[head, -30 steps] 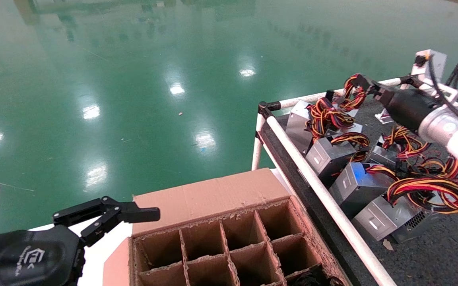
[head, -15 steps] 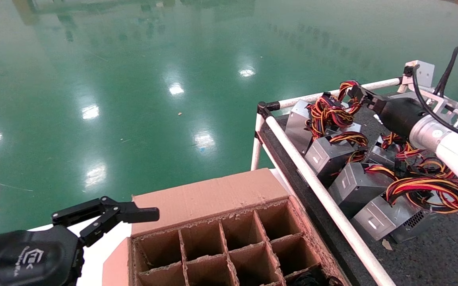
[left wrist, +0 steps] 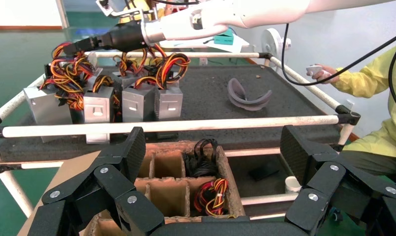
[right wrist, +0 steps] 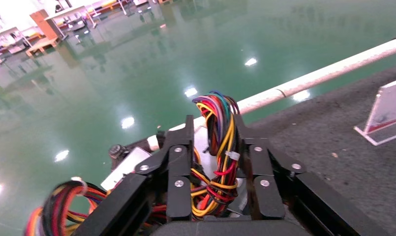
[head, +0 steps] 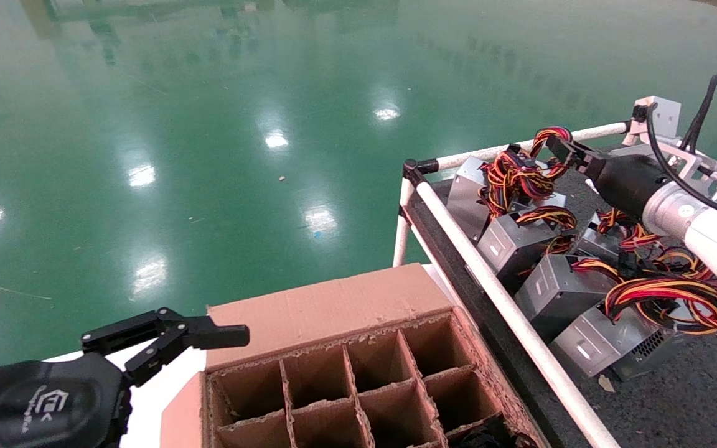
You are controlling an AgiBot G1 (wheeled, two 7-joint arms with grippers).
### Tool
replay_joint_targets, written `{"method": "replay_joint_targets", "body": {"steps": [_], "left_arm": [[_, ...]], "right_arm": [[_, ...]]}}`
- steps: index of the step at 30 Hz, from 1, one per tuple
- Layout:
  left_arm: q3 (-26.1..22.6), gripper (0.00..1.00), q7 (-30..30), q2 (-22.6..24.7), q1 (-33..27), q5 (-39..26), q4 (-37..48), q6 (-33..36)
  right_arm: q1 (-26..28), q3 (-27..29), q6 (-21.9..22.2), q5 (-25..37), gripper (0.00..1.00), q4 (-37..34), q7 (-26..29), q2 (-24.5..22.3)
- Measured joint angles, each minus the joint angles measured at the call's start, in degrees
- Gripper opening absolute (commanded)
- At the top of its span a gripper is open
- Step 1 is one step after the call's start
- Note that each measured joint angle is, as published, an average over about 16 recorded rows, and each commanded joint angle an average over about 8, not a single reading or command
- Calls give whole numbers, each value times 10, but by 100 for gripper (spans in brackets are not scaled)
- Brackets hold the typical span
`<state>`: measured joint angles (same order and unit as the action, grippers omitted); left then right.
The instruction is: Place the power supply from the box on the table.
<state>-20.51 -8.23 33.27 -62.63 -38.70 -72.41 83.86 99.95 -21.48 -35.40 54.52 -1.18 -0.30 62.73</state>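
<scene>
My right gripper [head: 554,144] is at the far corner of the table [head: 676,398], starting to open around the looped wire bundle [right wrist: 218,137] of a silver power supply [head: 465,190] that rests against the corner rails. In the right wrist view the coloured wires run up between the fingers [right wrist: 178,162] of that gripper [right wrist: 213,123]. Beside the table, the box [head: 327,305] shows its cardboard grid of cells. Two cells near the table side hold wire bundles, one coloured [left wrist: 210,196] and one black [left wrist: 200,157]. My left gripper [head: 209,333] is parked open, left of the box.
Several more power supplies [head: 557,292] lie in a row on the table behind the white front rail [head: 501,298]. A small white sign [head: 657,115] stands at the far edge. A grey curved object [left wrist: 247,96] lies farther along. A person in yellow [left wrist: 378,83] stands beyond.
My right gripper came down and slightly back with the wire bundle, setting the power supply lower at the table's corner. It is moving now. The left arm stayed still.
</scene>
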Motion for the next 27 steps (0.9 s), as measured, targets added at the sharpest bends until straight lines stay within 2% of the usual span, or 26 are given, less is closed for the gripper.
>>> {"method": "replay_joint_targets", "body": {"steps": [18, 27], "left_arm": [[0, 100, 0, 0, 0, 0, 0, 0], [0, 100, 0, 0, 0, 0, 0, 0]], "right_arm": [[29, -13, -36, 18, 100, -8, 13, -42], [26, -11, -61, 13, 100, 29, 17, -55]]}}
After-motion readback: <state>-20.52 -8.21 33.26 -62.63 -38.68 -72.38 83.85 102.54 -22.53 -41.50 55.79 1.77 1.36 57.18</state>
